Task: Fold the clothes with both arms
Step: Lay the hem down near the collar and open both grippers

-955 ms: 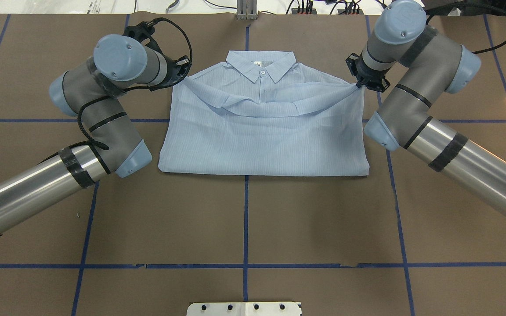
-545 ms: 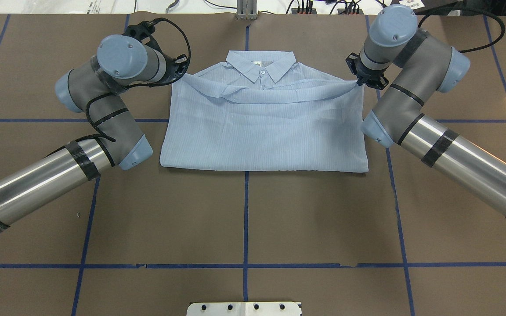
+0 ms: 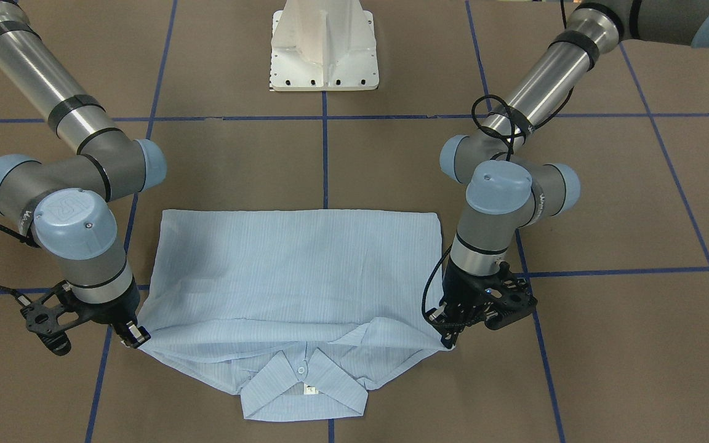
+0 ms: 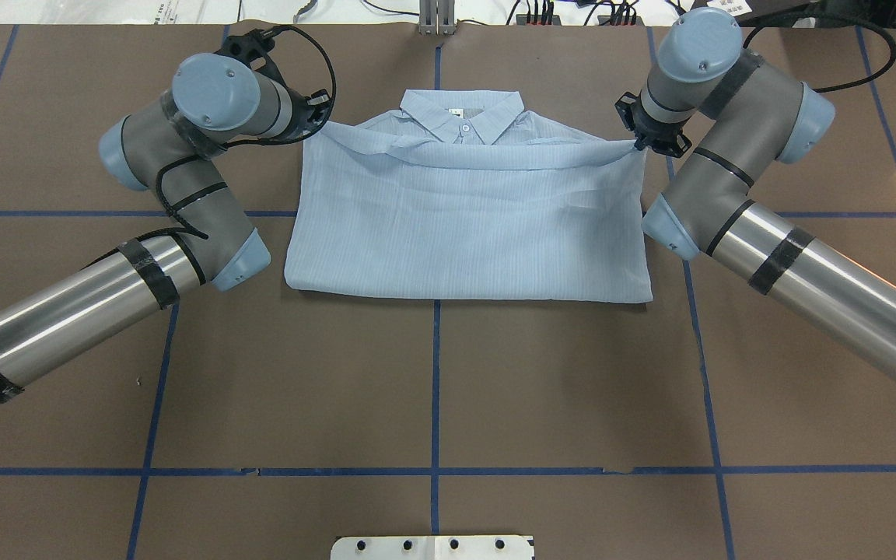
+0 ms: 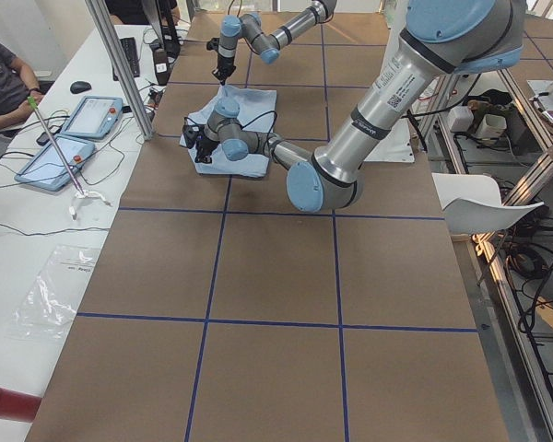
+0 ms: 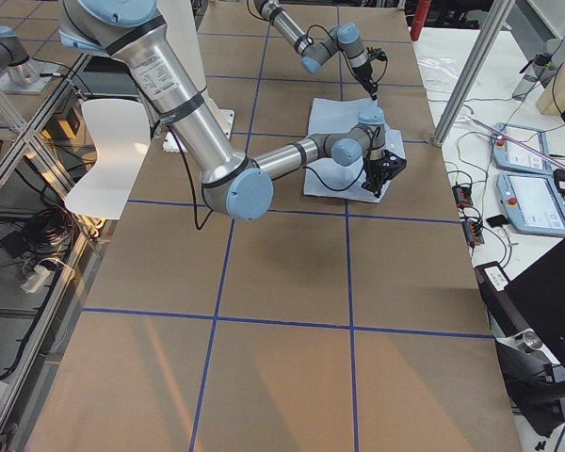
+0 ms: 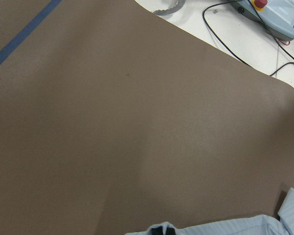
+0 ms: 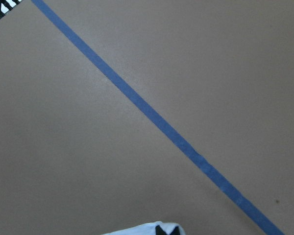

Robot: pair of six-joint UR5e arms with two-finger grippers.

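I see brown paper (image 4: 300,373) gridded with blue tape (image 4: 435,389) over the table, and a white pedestal (image 3: 324,49) at its edge. Left view: white bench (image 5: 37,239) with a tablet (image 5: 94,115) and plastic bag (image 5: 55,290), a seated person (image 5: 0,74) beside it. White chair (image 5: 484,203) on the table's other side.

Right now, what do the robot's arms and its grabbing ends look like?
The silver-grey tubular left arm and its matching right arm have pale blue round joint caps, black tape bands and looping black cables. Each ends in black open-framed jaws.
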